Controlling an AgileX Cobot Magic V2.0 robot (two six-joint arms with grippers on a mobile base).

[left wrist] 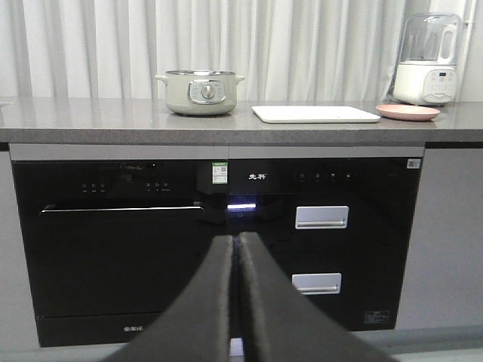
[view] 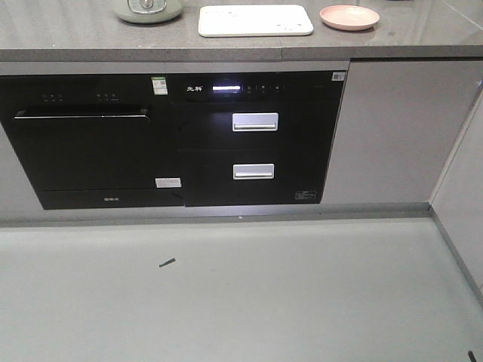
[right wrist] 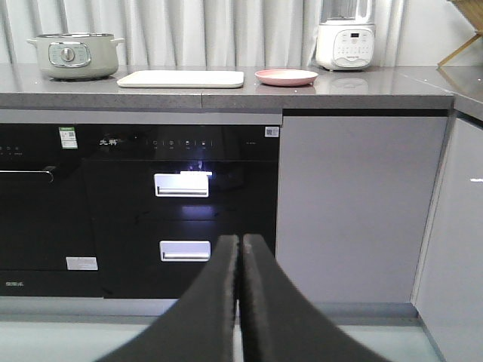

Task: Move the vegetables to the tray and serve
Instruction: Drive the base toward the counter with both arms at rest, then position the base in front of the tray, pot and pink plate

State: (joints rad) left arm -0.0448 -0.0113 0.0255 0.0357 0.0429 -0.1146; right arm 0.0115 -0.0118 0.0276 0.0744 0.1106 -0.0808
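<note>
The cream-white tray (view: 255, 20) lies flat on the grey countertop, also seen as the tray (left wrist: 315, 114) in the left wrist view and the tray (right wrist: 181, 78) in the right wrist view. No vegetables show in any view. My left gripper (left wrist: 236, 240) is shut with nothing in it, a little above the top and in front of the counter, facing the black appliances. My right gripper (right wrist: 240, 241) is likewise shut and empty, a little above the countertop and in front of it. Neither gripper appears in the front view.
A pale green pot (left wrist: 200, 93) stands left of the tray, a round pink plate (view: 349, 16) right of it. A white blender (right wrist: 345, 38) sits further right. Black built-in appliances (view: 173, 136) with two silver drawer handles fill the cabinet front. A small dark scrap (view: 167, 262) lies on the floor.
</note>
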